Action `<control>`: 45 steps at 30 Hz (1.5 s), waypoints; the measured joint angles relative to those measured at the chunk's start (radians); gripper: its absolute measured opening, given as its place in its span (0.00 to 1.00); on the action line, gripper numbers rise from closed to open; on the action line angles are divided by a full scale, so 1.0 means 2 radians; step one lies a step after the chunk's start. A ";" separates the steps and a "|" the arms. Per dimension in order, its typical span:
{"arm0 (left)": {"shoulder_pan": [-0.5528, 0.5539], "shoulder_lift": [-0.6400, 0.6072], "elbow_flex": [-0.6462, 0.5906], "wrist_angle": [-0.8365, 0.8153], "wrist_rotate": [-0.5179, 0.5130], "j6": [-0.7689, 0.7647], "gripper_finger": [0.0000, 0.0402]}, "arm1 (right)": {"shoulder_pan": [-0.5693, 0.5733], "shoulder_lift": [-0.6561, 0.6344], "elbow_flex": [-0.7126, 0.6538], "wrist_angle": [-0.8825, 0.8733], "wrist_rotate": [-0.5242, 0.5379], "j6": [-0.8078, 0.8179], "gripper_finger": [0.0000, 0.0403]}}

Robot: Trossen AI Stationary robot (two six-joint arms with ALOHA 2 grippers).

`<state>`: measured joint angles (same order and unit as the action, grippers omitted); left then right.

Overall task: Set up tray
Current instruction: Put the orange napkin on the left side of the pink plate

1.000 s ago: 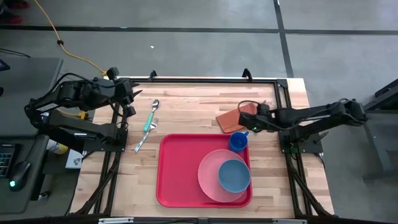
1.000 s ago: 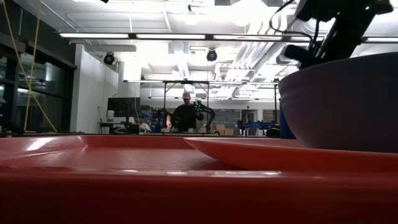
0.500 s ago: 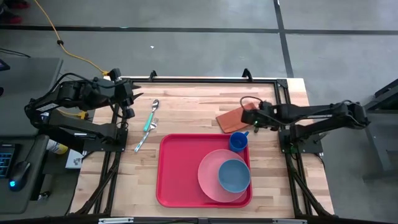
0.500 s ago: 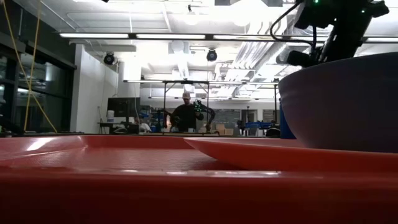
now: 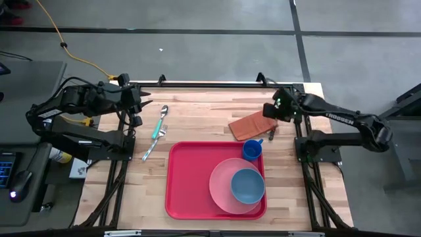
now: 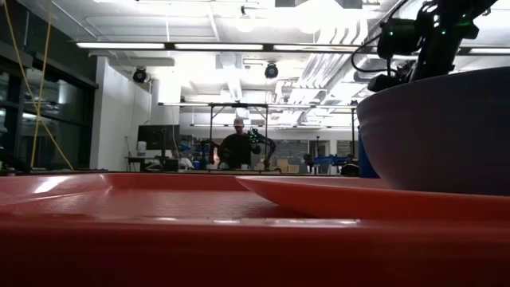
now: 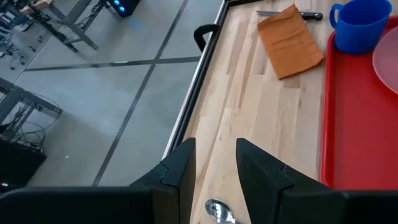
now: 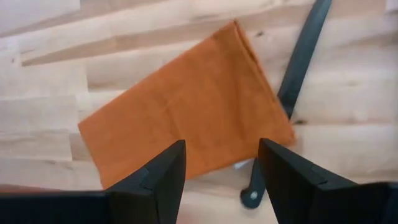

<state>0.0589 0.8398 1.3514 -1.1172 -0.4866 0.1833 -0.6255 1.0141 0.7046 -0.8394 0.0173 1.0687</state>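
Observation:
The red tray (image 5: pixel 191 178) lies flat on the wooden table and carries a pink plate (image 5: pixel 220 187), a blue bowl (image 5: pixel 247 185) on the plate, and a blue cup (image 5: pixel 252 149) in its far right corner. An orange napkin (image 5: pixel 248 125) lies flat on the table just beyond the tray, with a dark knife (image 8: pixel 298 68) along its edge. My right gripper (image 8: pixel 221 180) hangs open above the napkin, pointing down, touching nothing. My left gripper (image 7: pixel 214 180) stands open at the table's far left, raised above the spoon (image 5: pixel 162 118).
A spoon and a fork (image 5: pixel 150 150) lie on the bare wood left of the tray. The table has a black frame rail (image 5: pixel 210 83) along its far edge. In the low view a person (image 6: pixel 239 147) stands far off in the room.
My right gripper has swung away from the cup toward the table's far edge and a little to the right, turning as it went. It now hangs over the napkin's right end, still open. Nothing on the table has moved.

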 joint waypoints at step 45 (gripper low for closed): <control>0.000 0.000 0.000 -0.004 0.012 -0.013 0.36 | -0.180 0.228 0.001 0.098 -0.165 -0.262 0.65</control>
<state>0.0589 0.8402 1.3518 -1.1248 -0.4622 0.1570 -0.9863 1.4709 0.7071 -0.6437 -0.3118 0.5449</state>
